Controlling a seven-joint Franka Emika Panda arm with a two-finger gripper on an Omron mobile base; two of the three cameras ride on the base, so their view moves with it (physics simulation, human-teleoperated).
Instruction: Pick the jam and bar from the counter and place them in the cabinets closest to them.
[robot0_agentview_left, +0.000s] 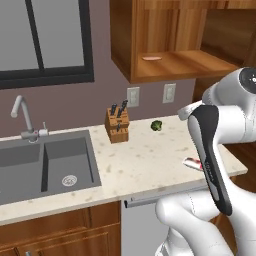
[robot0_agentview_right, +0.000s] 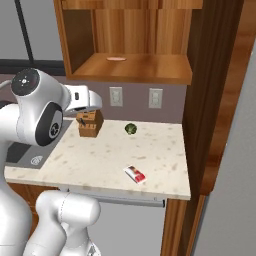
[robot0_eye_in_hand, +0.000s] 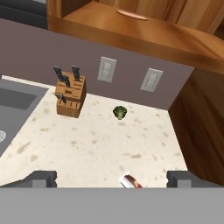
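Nothing shelved yet: bar (robot0_agentview_right: 135, 174) lying on bench (robot0_agentview_right: 90, 160) lower centre of frame, cabinet (robot0_agentview_right: 145, 67) shelf waiting above, end effector (robot0_eye_in_hand: 111, 179) spread wide, empty, jam unsighted.

In the left base view the robot's arm (robot0_agentview_left: 212, 150) covers one end of the bar (robot0_agentview_left: 192, 162), leaving most of it showing on the bench (robot0_agentview_left: 140, 165). In the hand view the bar (robot0_eye_in_hand: 131, 181) is cut off at the bottom. The sink (robot0_agentview_left: 30, 165) runs off the left edge.
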